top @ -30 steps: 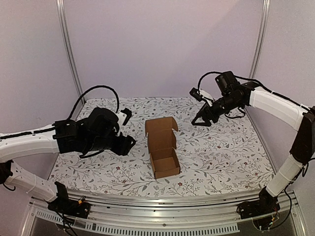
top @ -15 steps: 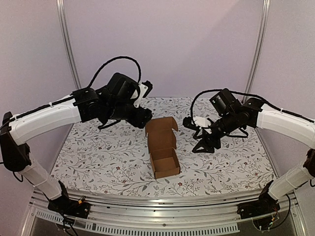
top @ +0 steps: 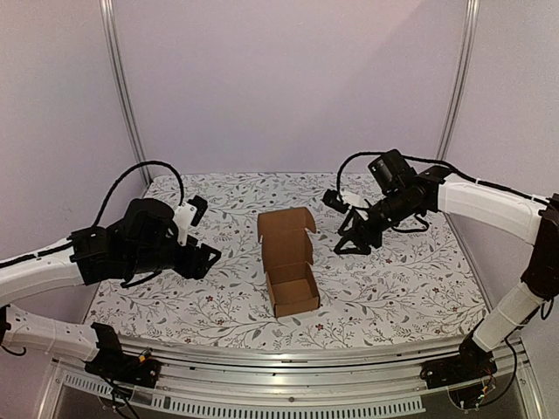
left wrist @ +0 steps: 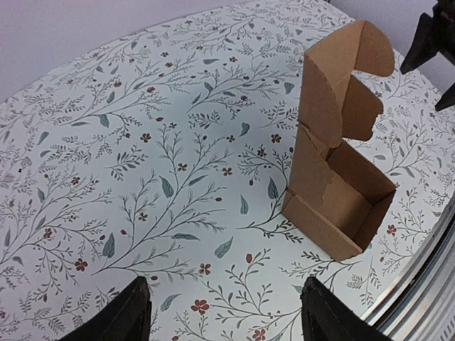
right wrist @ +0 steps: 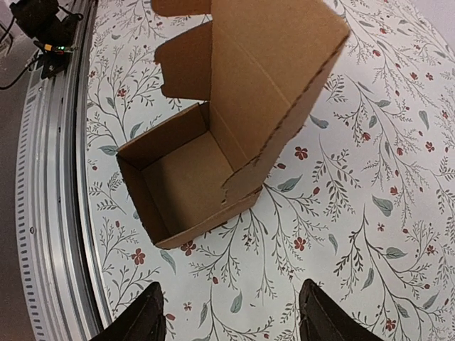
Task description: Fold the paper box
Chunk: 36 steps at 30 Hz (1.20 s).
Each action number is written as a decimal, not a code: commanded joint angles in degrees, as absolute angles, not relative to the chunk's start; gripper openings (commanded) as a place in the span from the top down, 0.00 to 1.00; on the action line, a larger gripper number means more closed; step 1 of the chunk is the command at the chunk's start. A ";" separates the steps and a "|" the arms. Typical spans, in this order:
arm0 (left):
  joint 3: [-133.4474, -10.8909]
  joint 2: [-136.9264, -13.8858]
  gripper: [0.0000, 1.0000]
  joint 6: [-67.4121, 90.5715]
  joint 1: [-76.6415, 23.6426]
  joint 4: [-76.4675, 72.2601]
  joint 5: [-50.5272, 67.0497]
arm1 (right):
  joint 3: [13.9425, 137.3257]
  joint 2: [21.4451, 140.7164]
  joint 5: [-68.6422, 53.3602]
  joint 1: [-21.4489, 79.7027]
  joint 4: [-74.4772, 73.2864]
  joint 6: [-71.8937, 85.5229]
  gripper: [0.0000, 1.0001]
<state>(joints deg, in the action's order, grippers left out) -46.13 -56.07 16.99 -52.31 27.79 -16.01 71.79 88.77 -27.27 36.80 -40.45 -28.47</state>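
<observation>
- the paper box (top: 291, 262) sits near the middle of the table (top: 393, 279), on a white cloth printed with leafy sprigs and small red flowers. it lies between the two arms and touches neither.
- it is partly formed: an open-topped tray faces the arms, and the lid stands upright at the far wall with its rounded side ears loose.
- the left gripper (top: 205, 231) hovers well to the box's left, fingers spread wide and holding nothing.
- the right gripper (top: 351, 240) hangs near the lid's right side, fingers clearly apart, also empty.
- the box looks like thin, light cardboard: stiff across its panels, ready to bend at the creases, and easy to crush. it would likely slide on the cloth if pushed from one side only.
- a sensible hold is the lid's top edge, with the other gripper bracing a tray wall.
- the cardboard is plain brown, and no brand, label or writing shows anywhere.
</observation>
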 commanded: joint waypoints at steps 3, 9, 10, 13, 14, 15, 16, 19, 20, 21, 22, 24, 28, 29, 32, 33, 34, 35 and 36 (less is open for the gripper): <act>-44.61 -68.91 0.31 14.17 -48.01 11.76 -9.81 | 79.45 96.05 -36.42 31.00 -36.98 -23.26 0.37; -49.92 -81.72 0.34 9.39 -47.90 3.78 -3.05 | 83.20 104.54 -38.45 30.88 -37.29 -25.04 0.36; -50.18 -82.80 0.34 9.06 -47.90 2.36 -1.89 | 83.65 105.44 -39.42 30.93 -37.33 -25.51 0.36; -50.91 -85.32 0.34 8.37 -47.90 -2.09 1.67 | 84.65 107.86 -42.00 31.37 -37.86 -26.48 0.36; -51.11 -85.80 0.34 8.39 -47.94 -2.78 2.45 | 84.64 108.44 -42.25 31.60 -37.92 -26.78 0.36; -51.53 -86.60 0.34 8.44 -47.97 -3.21 3.15 | 84.52 108.63 -42.57 31.87 -38.05 -26.95 0.36; -51.91 -87.40 0.35 8.44 -48.05 -3.58 3.92 | 84.36 108.84 -42.95 32.02 -38.10 -27.19 0.36; -53.21 -90.17 0.35 8.62 -48.16 -4.58 5.01 | 84.27 109.37 -43.45 32.67 -38.16 -27.54 0.36; -53.64 -90.95 0.36 8.64 -48.23 -4.69 5.09 | 84.33 109.48 -43.59 32.81 -38.19 -27.45 0.36; -54.08 -91.76 0.36 8.68 -48.25 -4.81 5.10 | 84.44 109.72 -43.59 32.87 -38.11 -27.23 0.36; -54.44 -92.47 0.36 8.73 -48.25 -4.87 5.15 | 84.50 109.87 -43.71 33.03 -38.08 -27.09 0.36; -55.17 -93.58 0.37 8.82 -48.33 -5.03 5.31 | 84.55 110.10 -43.97 33.04 -38.06 -26.75 0.36; -55.68 -94.77 0.39 8.88 -48.67 -5.91 5.36 | 84.38 110.52 -44.14 33.04 -38.07 -26.12 0.38; -55.72 -94.90 0.40 8.94 -48.69 -6.09 5.28 | 84.33 110.60 -44.19 33.02 -38.06 -26.06 0.39; -55.81 -94.76 0.41 8.89 -48.85 -5.96 5.11 | 84.27 110.70 -44.06 33.00 -38.06 -25.89 0.44; -55.77 -94.43 0.42 8.89 -48.86 -5.90 5.08 | 84.16 110.53 -43.85 33.01 -38.06 -25.71 0.45; -55.59 -94.01 0.42 8.97 -48.94 -5.89 5.02 | 84.01 110.36 -43.71 33.00 -37.96 -25.54 0.46; -55.30 -93.62 0.43 8.98 -49.00 -5.93 5.09 | 83.60 109.87 -43.60 33.04 -37.68 -25.41 0.46; -54.98 -93.14 0.43 8.89 -49.10 -6.16 5.17 | 83.25 109.60 -43.44 33.02 -37.33 -25.20 0.46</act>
<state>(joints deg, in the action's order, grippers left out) -54.41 -94.21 9.41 -48.73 -4.69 4.56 83.09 109.25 -43.66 32.73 -37.43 -25.80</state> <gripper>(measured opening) 0.576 0.541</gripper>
